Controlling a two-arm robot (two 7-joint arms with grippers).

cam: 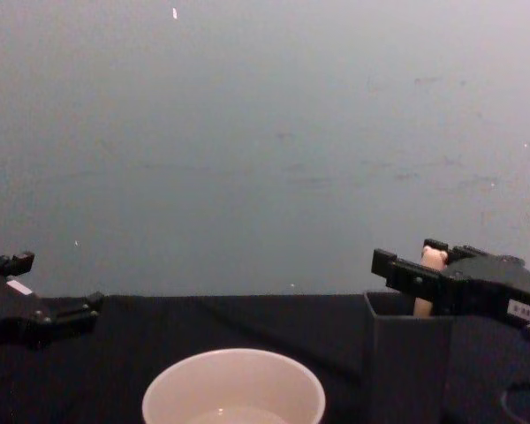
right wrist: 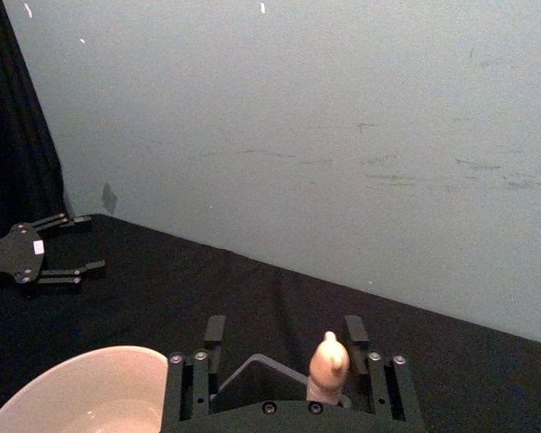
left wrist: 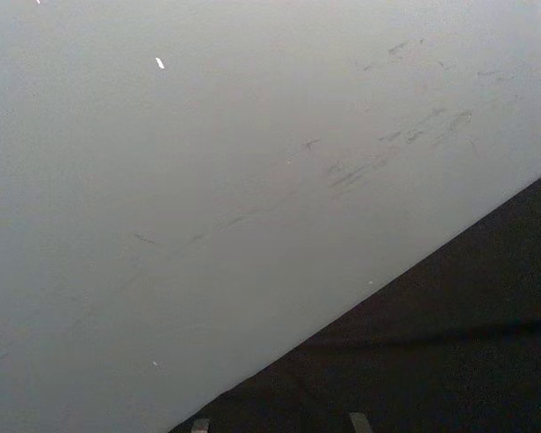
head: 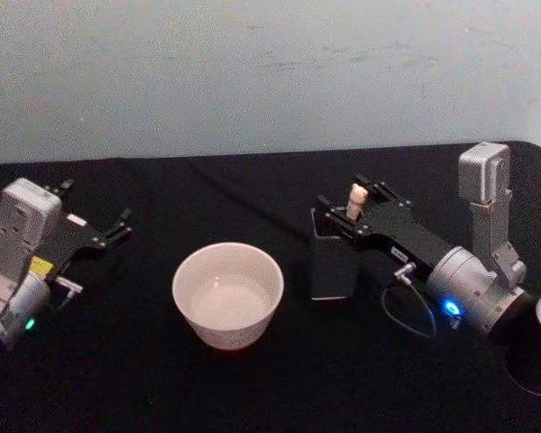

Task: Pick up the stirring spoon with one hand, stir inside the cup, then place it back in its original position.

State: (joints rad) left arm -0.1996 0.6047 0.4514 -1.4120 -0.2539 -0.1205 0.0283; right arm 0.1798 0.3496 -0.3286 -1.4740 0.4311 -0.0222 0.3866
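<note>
Two end effectors share this black table [head: 117, 379], and nearest to us, left of centre, stands the cream cup [head: 227, 293], upright, with what may be a little clear liquid in it. Just to its right, a little farther back, is the dark square holder [head: 333, 262], and the stirring spoon [head: 356, 201] stands in it, only its beige animal-head top showing above the rim.

The right end effector [head: 350, 209] reaches in from the right at the level of the holder's mouth. Its fingers [right wrist: 215, 332] are spread to either side of the handle top, open and no longer gripping, as we read the right wrist view. The left end effector [head: 117, 225] rests open at the far left, well apart from the cup.

We judge the risk to be this: drawing back off-centre would push the handle against the holder wall and tip the light holder toward the cup, and a grasp so high on the rounded head could slip.

The spoon's long axis runs near vertical, head up, bowl hidden down in the holder.
</note>
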